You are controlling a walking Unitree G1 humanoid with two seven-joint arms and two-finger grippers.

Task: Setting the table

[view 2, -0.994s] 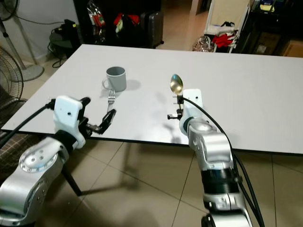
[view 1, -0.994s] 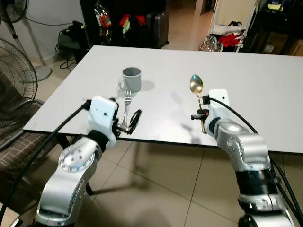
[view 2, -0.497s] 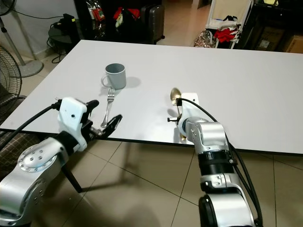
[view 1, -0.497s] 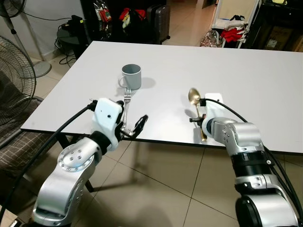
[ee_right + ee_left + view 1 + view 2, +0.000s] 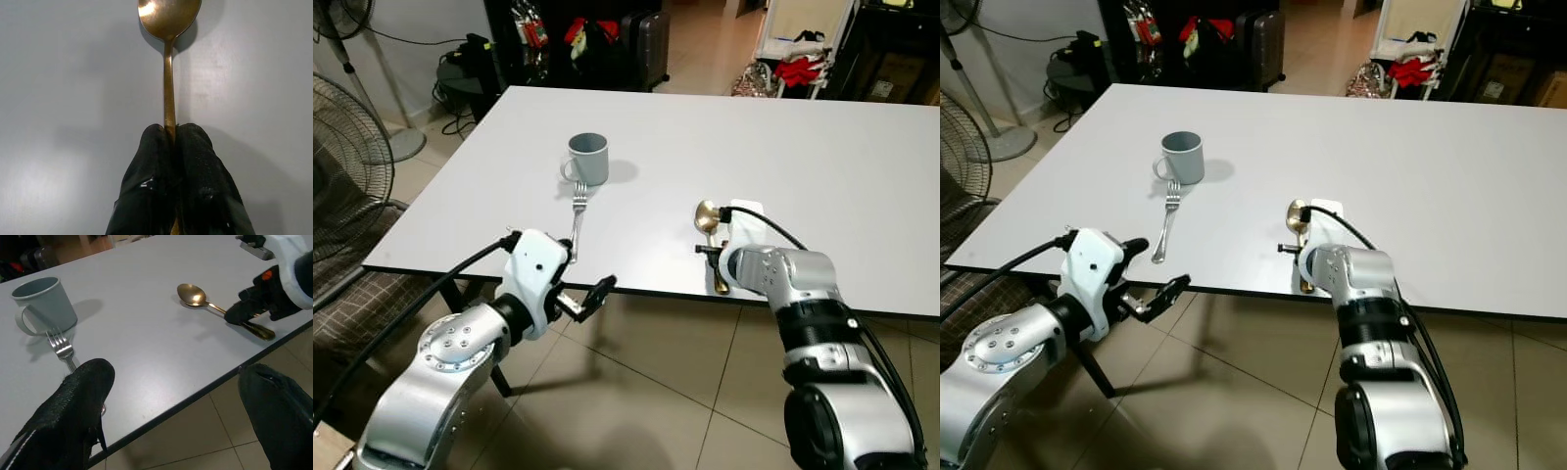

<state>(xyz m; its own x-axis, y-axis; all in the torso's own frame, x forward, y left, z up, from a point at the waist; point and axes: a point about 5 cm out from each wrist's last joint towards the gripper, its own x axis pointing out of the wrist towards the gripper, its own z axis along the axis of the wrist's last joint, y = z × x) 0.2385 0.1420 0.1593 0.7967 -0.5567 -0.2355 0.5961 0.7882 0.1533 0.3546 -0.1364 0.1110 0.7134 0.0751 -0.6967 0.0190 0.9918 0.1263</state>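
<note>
Shiny gold spoon (image 5: pixel 169 58) pinched tight in right gripper (image 5: pixel 170 142), handle end visible, probably flat on table (image 5: pixel 862 166); left gripper (image 5: pixel 587 298) spread wide

Right claw (image 5: pixel 168 139) hides the spoon (image 5: pixel 168 73) handle's middle.

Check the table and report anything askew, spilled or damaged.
Nothing stands out. The mug stands upright, nothing spilled. The fork lies flat just before it. The right tool is shut on the spoon near the table edge; the left tool is open, just past the edge.
</note>
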